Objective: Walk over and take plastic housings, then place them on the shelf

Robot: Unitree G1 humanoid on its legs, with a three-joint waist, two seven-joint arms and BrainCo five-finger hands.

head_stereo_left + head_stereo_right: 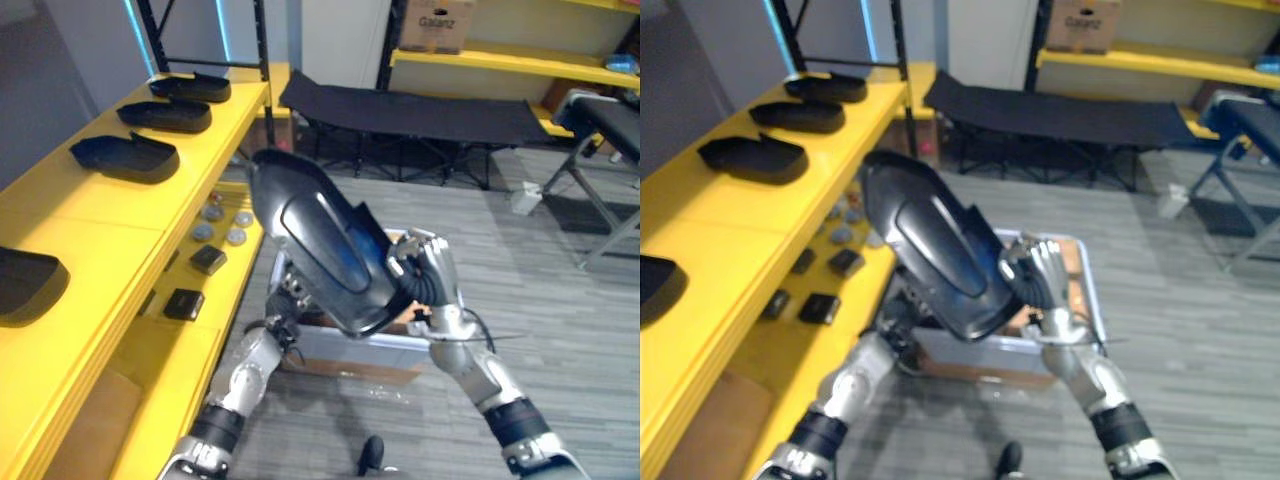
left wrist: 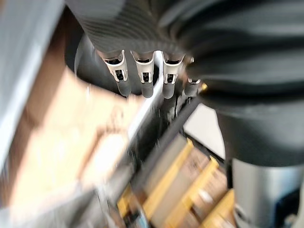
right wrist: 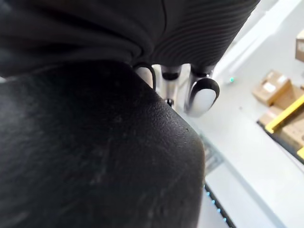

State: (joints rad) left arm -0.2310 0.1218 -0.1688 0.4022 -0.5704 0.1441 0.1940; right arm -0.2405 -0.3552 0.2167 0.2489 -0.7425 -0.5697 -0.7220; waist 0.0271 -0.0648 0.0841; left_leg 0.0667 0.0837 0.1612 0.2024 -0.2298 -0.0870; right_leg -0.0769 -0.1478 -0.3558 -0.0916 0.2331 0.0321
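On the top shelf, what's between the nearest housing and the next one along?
Nothing; bare yellow shelf top separates the nearest housing from the next housing, shown in both eye views.

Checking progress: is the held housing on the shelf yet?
Not yet: the plastic housing hangs tilted in mid-air, right robot hand gripping it.

Both arms up and inward, left hand [image 1: 290, 288] lower, right hand [image 1: 428, 272] with curled fingers.

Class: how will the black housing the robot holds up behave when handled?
Probably stiff: the housing keeps its shape, held at one end. Likely light: the shelved housings look like hollow shells. Its glossy surface may slip.
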